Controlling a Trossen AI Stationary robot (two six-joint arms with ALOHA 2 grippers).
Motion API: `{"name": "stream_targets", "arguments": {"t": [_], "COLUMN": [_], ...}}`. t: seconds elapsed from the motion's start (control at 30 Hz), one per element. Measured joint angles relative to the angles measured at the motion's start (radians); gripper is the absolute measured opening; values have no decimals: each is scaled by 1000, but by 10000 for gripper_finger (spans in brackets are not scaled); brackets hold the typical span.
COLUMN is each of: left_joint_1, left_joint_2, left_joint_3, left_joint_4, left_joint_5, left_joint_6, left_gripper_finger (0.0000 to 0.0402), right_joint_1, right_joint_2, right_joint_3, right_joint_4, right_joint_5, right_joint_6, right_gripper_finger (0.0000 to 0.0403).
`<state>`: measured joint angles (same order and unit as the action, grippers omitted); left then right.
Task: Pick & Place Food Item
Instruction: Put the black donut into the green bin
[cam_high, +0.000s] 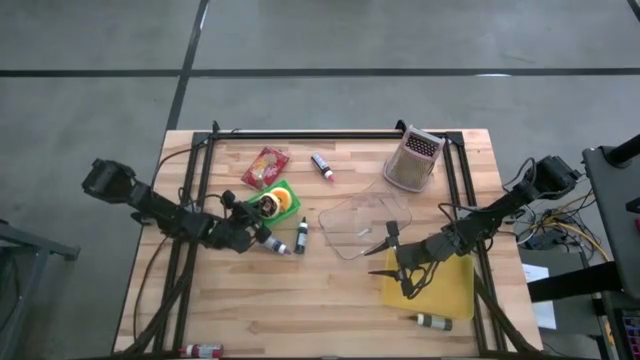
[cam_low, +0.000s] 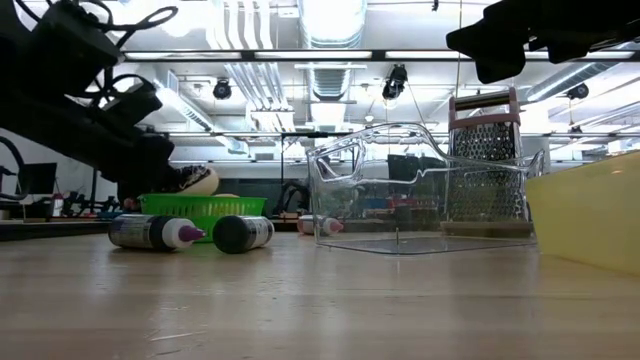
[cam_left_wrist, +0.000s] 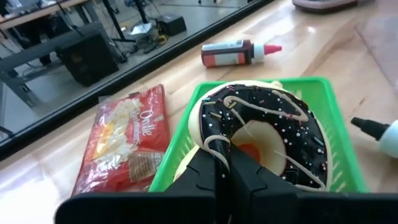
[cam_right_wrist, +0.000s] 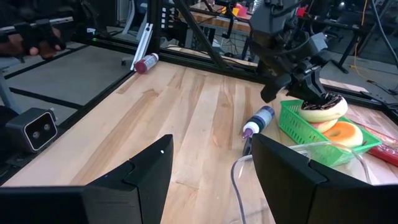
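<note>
In the green basket (cam_left_wrist: 336, 134) at the table's left, the left gripper (cam_left_wrist: 225, 163) pinches the chocolate donut's (cam_left_wrist: 267, 134) rim; that thin bite could slip or tear as it lifts

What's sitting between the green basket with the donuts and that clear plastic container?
From above, one small dark bottle lies on the bare wood between the green basket and the clear container. Nothing else lies between them.
</note>
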<state>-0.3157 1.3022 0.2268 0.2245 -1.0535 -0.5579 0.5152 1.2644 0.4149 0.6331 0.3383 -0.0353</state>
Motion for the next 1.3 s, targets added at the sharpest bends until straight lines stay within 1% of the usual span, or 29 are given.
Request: {"name": "stream_targets", "arguments": {"t": [0.5, 0.8, 0.97, 1.07, 1.17, 1.23, 1.3], "left_joint_1": [8, 8, 8, 8, 10, 13, 21], "left_joint_2": [0, -39, -77, -94, -110, -123, -144], "left_joint_3": [6, 37, 37, 37, 37, 37, 37], "left_joint_4": [-2, -4, -35, -84, -136, -154, -165], "left_joint_5": [38, 60, 62, 64, 65, 86, 130], "left_joint_6": [7, 114, 120, 91, 54, 48, 44], "left_gripper_finger": [116, 203, 244, 255, 256, 257, 257], "right_joint_1": [11, 11, 11, 11, 11, 11, 11], "right_joint_2": [0, 0, 0, 0, 0, 0, 0], "right_joint_3": [0, 0, 0, 0, 0, 0, 0], "right_joint_4": [0, -1, 0, 0, 0, 0, 0], "right_joint_5": [-1, -1, -1, -1, -1, -1, -1], "right_joint_6": [2, 3, 3, 3, 3, 3, 2], "right_gripper_finger": [214, 214, 214, 214, 214, 214, 214]}}
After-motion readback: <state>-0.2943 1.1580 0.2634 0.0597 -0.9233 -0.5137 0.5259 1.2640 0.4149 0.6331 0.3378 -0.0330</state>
